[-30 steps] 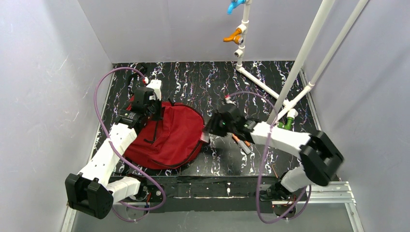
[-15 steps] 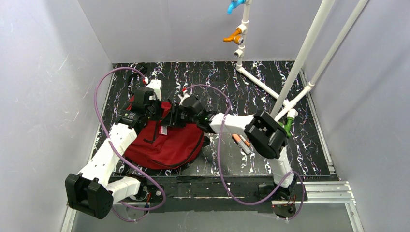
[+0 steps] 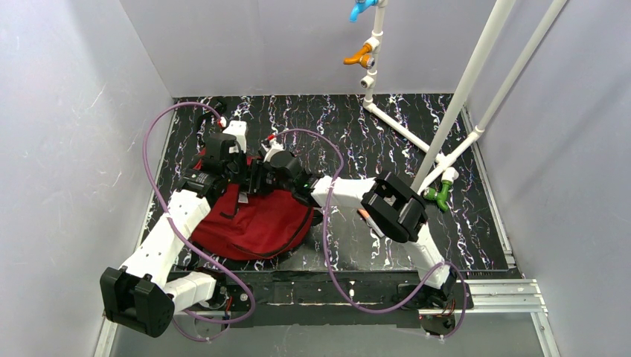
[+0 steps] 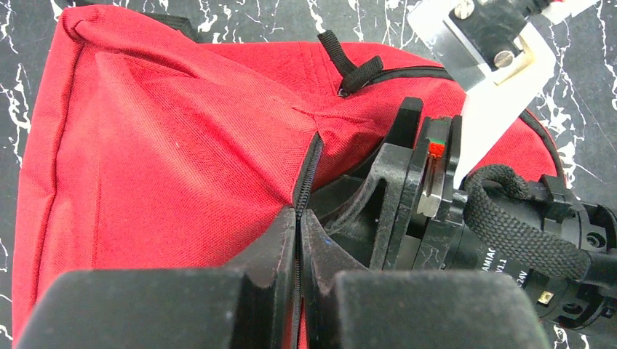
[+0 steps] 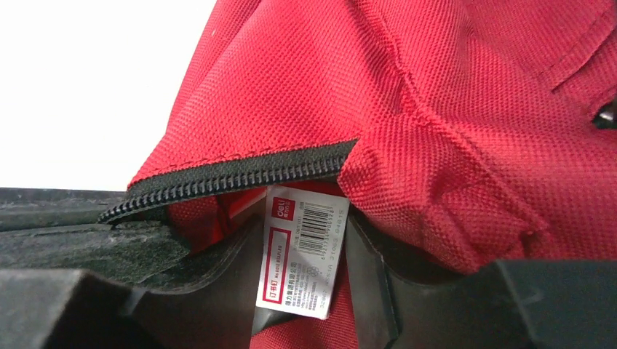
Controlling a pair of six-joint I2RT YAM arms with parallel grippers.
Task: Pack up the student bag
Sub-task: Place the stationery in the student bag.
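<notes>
The student bag (image 3: 260, 219), dark red with black trim, lies at the left of the table. My left gripper (image 3: 238, 172) is shut on the bag's black zip edge (image 4: 309, 171) and holds it up, so the mouth gapes; the red fabric (image 4: 182, 131) fills the left wrist view, with the gripper (image 4: 300, 218) at the bottom. My right gripper (image 3: 258, 178) reaches across to that mouth and is shut on a small white box (image 5: 302, 254) with a red label and a barcode. The box sits just under the zip teeth (image 5: 233, 178), at the bag's opening (image 5: 436, 109).
A white pipe frame (image 3: 461, 97) rises at the back right, with orange (image 3: 359, 54) and blue (image 3: 362, 9) valves and a green fitting (image 3: 440, 195). Pens (image 3: 364, 216) lie partly under the right arm. Grey walls enclose the table on three sides.
My right arm has swung left from the table's middle to the bag's mouth, carrying the white box. The left gripper has kept its hold on the zip edge.
</notes>
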